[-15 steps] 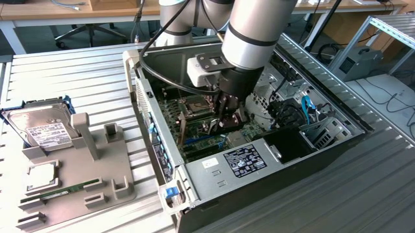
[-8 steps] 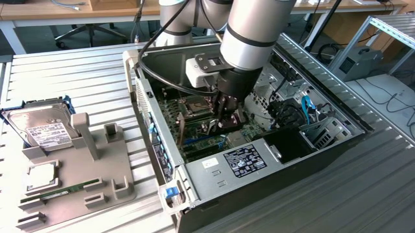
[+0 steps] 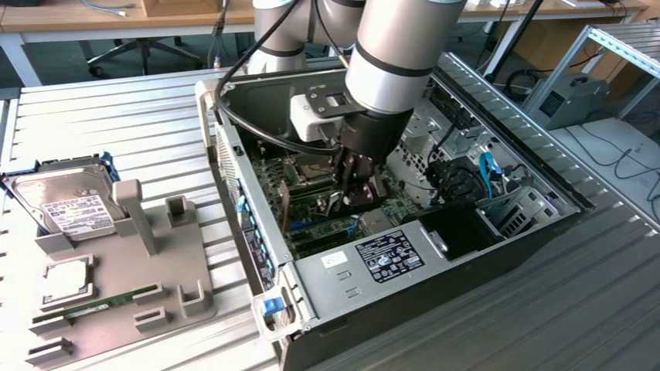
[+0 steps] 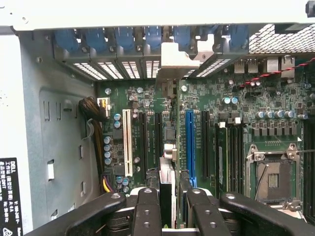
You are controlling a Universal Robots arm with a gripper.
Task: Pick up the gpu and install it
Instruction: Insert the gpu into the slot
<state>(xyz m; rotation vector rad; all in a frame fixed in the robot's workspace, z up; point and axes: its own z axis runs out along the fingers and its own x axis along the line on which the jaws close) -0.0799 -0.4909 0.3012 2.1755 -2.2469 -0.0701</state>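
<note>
The robot arm (image 3: 397,54) reaches steeply down from the top of the exterior view, its grey wrist section pointing almost straight down. The black gripper (image 3: 356,185) hangs below it. In the wrist view its two dark fingers (image 4: 146,211) stand side by side, closed on a thin upright card edge between them.

A green motherboard (image 4: 231,123) with blue and white slots is seen; the gripper (image 4: 171,206) is black.
</note>
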